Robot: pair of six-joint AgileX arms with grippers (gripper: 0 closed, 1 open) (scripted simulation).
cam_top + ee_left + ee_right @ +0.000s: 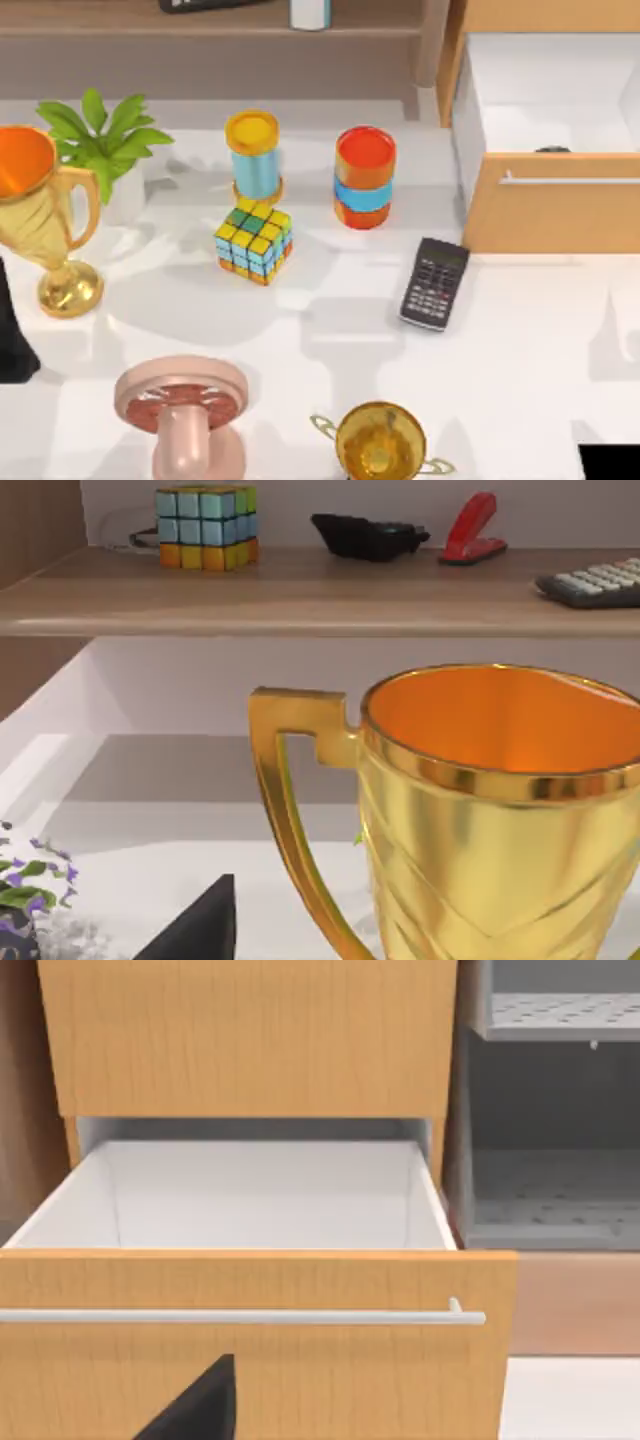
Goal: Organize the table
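White tabletop, the table (540,340), spreads across the top view and carries a loose scatter of things not yet sorted. A gold trophy (45,215) with an orange inside stands at the left edge, beside a potted plant (105,140). Behind the middle stand a yellow-lidded can (253,155) and a red-lidded can (365,177), both closed, so their contents cannot be told. A puzzle cube (253,240) sits just in front of the first can. A black calculator (435,283) lies flat near the open drawer (545,100), probably placed to go in; the drawer's white inside looks empty but for a small dark shape at its front wall. A pink spoked stand (182,405) and a second gold cup (380,440) sit at the near edge. The left arm's dark body shows at the left edge, the right arm's at the lower right corner, both seemingly parked.

From the left wrist, the trophy (500,810) looms close, its bowl empty. The brown shelf (300,590) already holds a second cube (205,527), a black object (365,535), a red stapler (472,530) and another calculator (595,583), apparently the tidy place. Whether the left claw is spread or pressed together cannot be told.

From the right wrist, the drawer (250,1195) stands pulled out and bare, with its rail handle (240,1316) in front, ready to receive. The right claw's state cannot be told either.
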